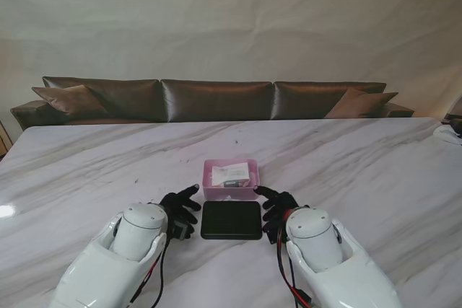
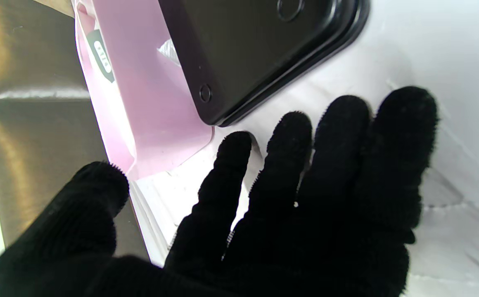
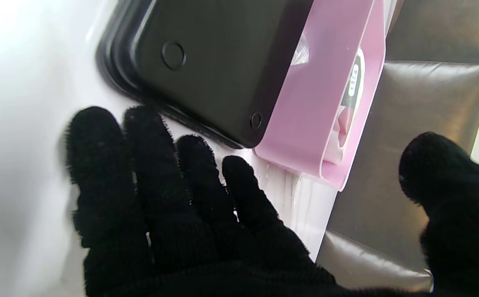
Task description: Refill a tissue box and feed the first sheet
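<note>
At the lower centre of my stand view, the pink tissue box (image 1: 229,179) sits open on the marble bench (image 1: 375,171), with the black lid (image 1: 231,220) touching its near side. My left hand (image 1: 180,208) and right hand (image 1: 278,208) flank the lid, fingers (image 2: 297,136) spread, grasping nothing.

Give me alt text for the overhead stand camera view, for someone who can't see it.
Two black-gloved robot hands, the left hand and right hand, rest open on a white marble table, flanking a flat black box. A pink tissue box sits just beyond the box, and a brown sofa runs behind the table.
</note>
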